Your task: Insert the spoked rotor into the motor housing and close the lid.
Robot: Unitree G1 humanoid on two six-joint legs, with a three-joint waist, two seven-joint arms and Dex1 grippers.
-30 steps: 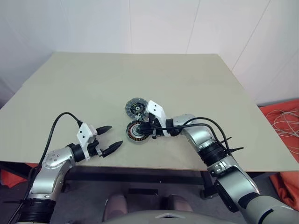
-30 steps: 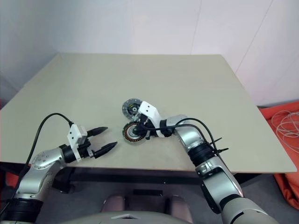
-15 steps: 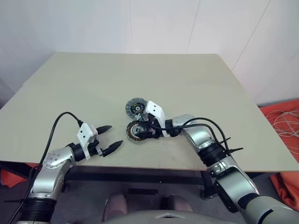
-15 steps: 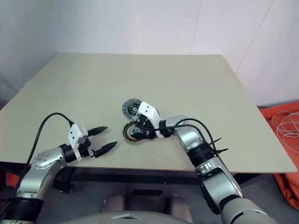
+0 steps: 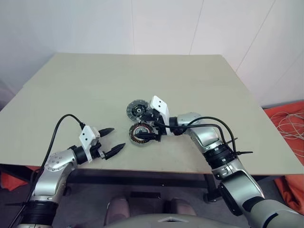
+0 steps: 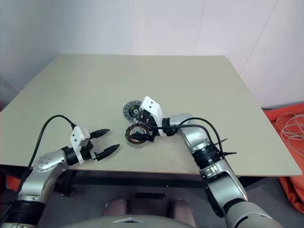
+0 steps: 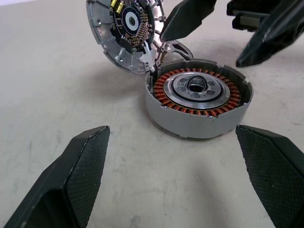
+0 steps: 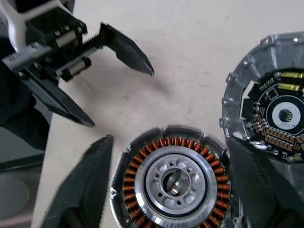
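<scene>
The right gripper (image 5: 153, 129) has risen and opened over the motor housing (image 5: 141, 135) at frame centre. The left gripper (image 5: 114, 140) is open (idle). The lid (image 5: 137, 110) lies beside; next, close the right gripper and lower it onto the housing's centre again.

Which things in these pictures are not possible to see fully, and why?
Lid: right wrist view, cut by the picture edge, lower part behind a right end effector finger.
Silver piece behind the motor housing: left wrist view, mostly hidden by it; spoked rotor or not, unclear.
</scene>
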